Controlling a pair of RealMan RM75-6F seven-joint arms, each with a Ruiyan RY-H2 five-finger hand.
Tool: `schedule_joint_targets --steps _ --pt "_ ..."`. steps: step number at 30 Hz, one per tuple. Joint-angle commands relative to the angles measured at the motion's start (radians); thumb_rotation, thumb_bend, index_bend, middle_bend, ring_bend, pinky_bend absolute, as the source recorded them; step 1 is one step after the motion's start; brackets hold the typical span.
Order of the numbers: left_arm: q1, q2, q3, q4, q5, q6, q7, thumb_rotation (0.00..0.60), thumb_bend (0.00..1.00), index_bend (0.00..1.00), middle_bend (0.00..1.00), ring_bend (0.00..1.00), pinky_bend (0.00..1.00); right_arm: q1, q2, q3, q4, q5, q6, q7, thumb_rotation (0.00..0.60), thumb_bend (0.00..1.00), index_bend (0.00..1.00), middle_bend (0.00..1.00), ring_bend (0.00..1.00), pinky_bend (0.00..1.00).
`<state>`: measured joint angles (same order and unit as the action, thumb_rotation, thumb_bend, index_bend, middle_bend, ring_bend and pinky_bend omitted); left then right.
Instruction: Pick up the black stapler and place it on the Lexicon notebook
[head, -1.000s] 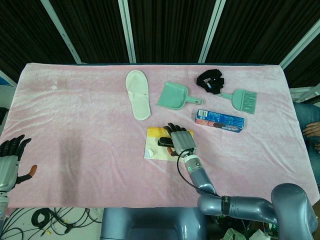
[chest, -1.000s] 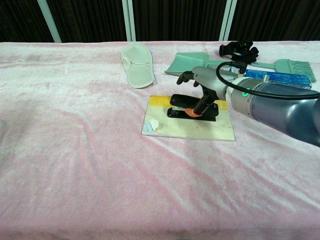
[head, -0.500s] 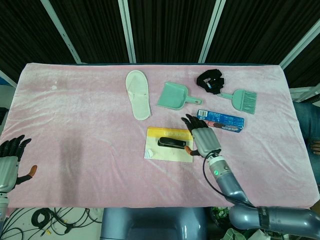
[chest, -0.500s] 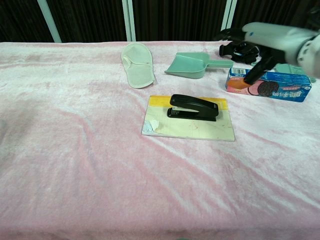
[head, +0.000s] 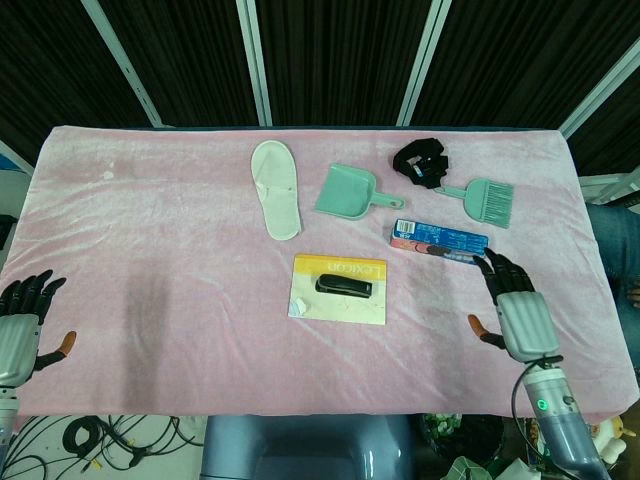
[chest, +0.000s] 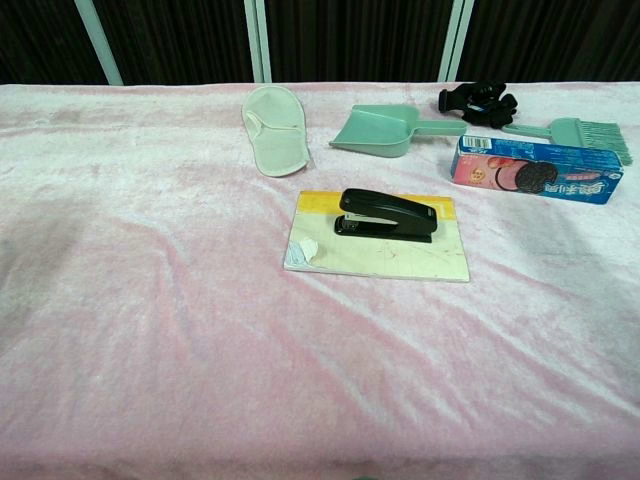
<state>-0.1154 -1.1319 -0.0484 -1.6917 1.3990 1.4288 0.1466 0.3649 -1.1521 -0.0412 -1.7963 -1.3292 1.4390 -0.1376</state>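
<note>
The black stapler (head: 344, 287) (chest: 386, 214) lies flat on the Lexicon notebook (head: 340, 304) (chest: 380, 256), a cream book with a yellow top band, near the table's middle. Nothing touches it. My right hand (head: 518, 315) hovers at the right side of the table, well away from the notebook, fingers spread and empty. At the far left edge my left hand (head: 18, 328) hovers over the table, fingers apart, holding nothing. Neither hand shows in the chest view.
A white slipper (head: 276, 188), a green dustpan (head: 347, 192), a green brush (head: 484, 198), a black clump (head: 421, 162) and a blue biscuit box (head: 439, 240) lie along the back half of the pink cloth (head: 170, 250).
My right hand let go of the stapler on the notebook, then drew back to the right past the biscuit box and out of the chest view. The left hand stayed put.
</note>
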Motion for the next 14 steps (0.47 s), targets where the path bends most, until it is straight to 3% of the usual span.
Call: schedule_joint_targets --steps 1,8,14 --pt "0.002 0.0 0.002 -0.005 0.01 0.006 -0.006 0.6 0.32 0.11 0.03 0.0 0.0 -0.134 -0.039 -0.08 0.19 -0.131 0.126 0.104 0.6 0.23 0.07 0.0 0.05 0.11" --pt "0.0 -0.002 0.009 0.013 0.052 0.019 -0.006 0.6 0.32 0.11 0.03 0.0 0.0 -0.172 -0.088 -0.035 0.308 -0.093 0.131 0.077 0.6 0.23 0.06 0.0 0.05 0.11" --pt "-0.005 -0.004 0.009 0.029 0.059 0.015 -0.004 0.6 0.32 0.11 0.03 0.0 0.0 -0.185 -0.096 -0.012 0.332 -0.094 0.117 0.077 0.6 0.23 0.06 0.0 0.04 0.1"
